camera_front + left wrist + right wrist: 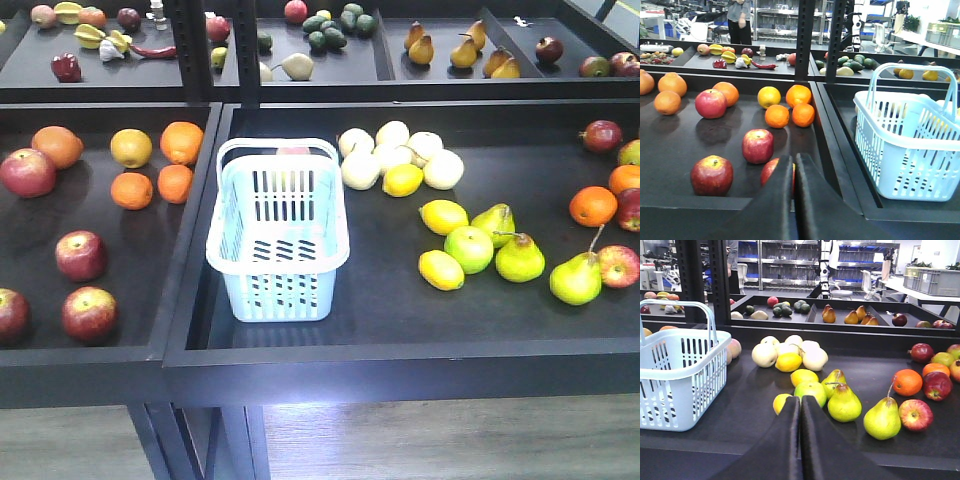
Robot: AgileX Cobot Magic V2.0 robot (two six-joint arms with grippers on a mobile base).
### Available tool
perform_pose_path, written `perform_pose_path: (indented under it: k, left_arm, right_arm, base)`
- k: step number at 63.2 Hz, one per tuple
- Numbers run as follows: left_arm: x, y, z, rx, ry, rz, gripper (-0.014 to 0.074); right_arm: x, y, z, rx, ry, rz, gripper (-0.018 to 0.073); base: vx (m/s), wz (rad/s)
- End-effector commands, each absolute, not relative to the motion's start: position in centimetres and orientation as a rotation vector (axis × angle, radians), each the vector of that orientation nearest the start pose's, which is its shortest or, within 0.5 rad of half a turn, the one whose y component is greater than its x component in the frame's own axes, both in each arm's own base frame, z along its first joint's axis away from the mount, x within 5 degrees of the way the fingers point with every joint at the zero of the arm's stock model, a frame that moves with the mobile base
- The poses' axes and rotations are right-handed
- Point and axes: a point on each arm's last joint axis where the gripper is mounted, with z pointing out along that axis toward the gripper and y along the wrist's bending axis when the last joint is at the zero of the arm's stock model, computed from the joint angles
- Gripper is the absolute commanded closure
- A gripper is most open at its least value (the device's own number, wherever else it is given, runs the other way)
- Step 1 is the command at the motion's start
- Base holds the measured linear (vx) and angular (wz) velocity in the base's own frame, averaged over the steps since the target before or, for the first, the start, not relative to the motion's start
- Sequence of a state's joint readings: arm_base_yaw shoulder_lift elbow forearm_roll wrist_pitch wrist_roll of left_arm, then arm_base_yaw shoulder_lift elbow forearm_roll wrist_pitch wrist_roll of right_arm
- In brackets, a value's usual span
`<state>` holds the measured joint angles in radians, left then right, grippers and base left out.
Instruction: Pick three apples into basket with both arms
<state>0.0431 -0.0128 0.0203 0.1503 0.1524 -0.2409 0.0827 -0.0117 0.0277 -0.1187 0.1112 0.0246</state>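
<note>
1. Starting out, by my reading: no apple shows in the basket (275, 290).
2. The apples (757, 146) lie in the left tray beside oranges (776, 116); the basket stands in the next tray to the right.
3. Left gripper (793, 167): fingers pressed together, empty, pointing at a near apple. Right gripper (801, 404): likewise closed, empty.
4. Next, the left fingers must spread before closing round an apple.
</note>
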Motion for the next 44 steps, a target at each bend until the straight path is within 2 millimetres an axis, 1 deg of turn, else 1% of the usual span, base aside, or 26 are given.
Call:
perform_pose_path:
  k: [1,29,44]
  left_arm:
    - [5.43,0.30,20.72,-0.119,1.528,-0.048,0.0602]
    - [5.43,0.30,20.72,-0.119,1.528,-0.048,0.0602]
    - [5.43,0.30,20.72,-0.119,1.528,-0.048,0.0602]
  right_arm:
    - [5.62,0.39,19.69,-0.141,1.534,-0.029,0.0568]
    - [5.62,0.39,19.69,-0.141,1.534,-0.029,0.0568]
    - [5.62,0.39,19.69,-0.141,1.534,-0.029,0.0568]
  base:
    - [0.02,-0.08]
    - [0.01,-0.06]
    - [0.01,0.02]
